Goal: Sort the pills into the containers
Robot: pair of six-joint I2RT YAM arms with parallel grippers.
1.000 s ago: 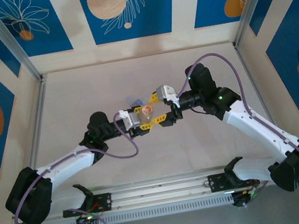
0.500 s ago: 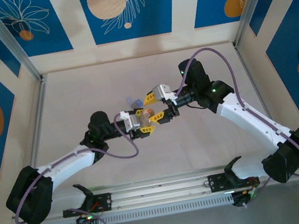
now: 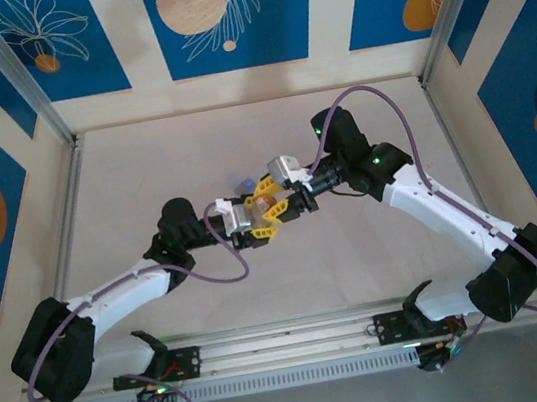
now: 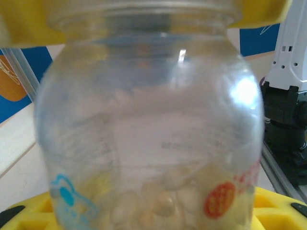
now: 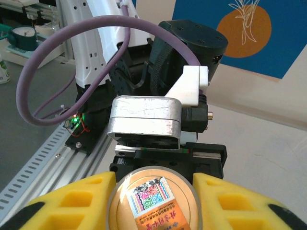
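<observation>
A small round clear vial (image 4: 148, 120) stands in front of the left wrist camera, with tan-beige pills (image 4: 163, 201) heaped in its bottom. My left gripper (image 3: 257, 218) is shut on the vial's body, its yellow fingers (image 4: 276, 211) showing low on either side. My right gripper (image 3: 273, 196) is shut on the vial's tan cap (image 5: 152, 201), one yellow finger (image 5: 72, 201) pressed against each side. The cap carries a printed label. Just behind the two grippers, the blue and clear pill box (image 3: 238, 182) lies on the table.
Both arms meet at the middle of the pale table (image 3: 142, 169). The left arm's silver wrist camera housing (image 5: 146, 120) sits right behind the cap. Blue patterned walls enclose the table, and an aluminium rail (image 3: 290, 344) runs along the near edge.
My right gripper moved left and toward the vial, then closed its open fingers onto the cap. The left gripper kept holding the vial in place.
</observation>
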